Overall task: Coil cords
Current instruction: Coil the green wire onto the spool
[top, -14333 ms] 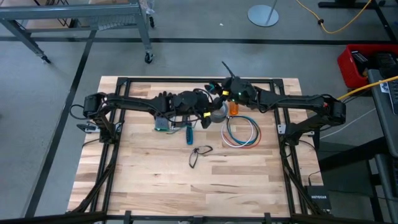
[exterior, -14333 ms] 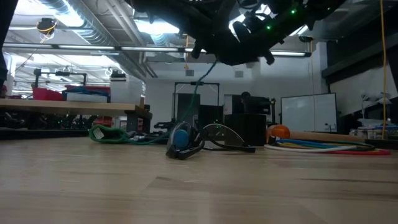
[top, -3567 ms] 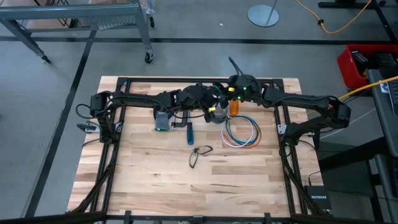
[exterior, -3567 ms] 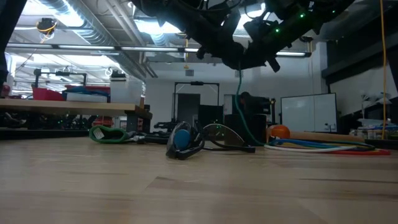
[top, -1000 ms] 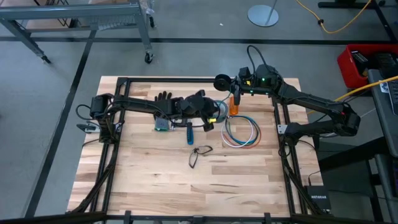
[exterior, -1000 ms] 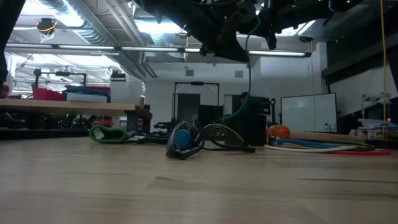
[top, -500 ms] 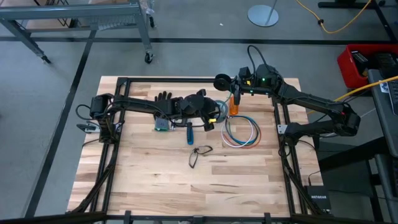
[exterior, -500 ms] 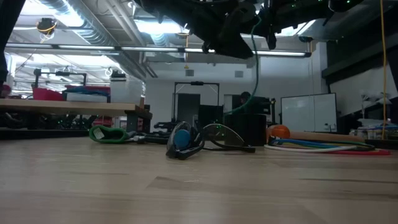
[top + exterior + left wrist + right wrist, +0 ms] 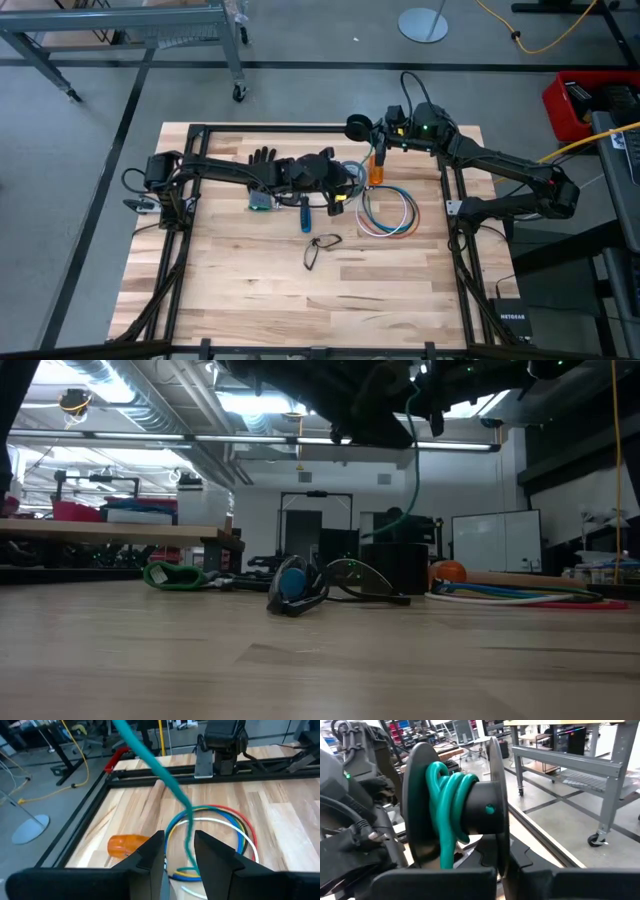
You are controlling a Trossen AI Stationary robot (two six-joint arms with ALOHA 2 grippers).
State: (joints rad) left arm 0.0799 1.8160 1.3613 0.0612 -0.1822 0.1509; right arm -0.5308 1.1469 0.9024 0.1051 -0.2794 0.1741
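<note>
Wooden worktop, spool up in my right hand, clamped on its flange.
Teal cord runs limp between my left hand's parted fingers, ungripped; I'd pinch this light, floppy line close below them.

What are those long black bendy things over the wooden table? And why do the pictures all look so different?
They are two robot arms, each ending in a pincer with two fingers. One picture looks straight down from above, one looks across the table top, and two come from small cameras on the arms' wrists. The right pincer is shut on a black spool wound with a teal cord. That cord runs between the open fingers of the left pincer. On the table lie a ring of coloured wires, an orange thing, a blue-handled tool and a pair of glasses.
</note>
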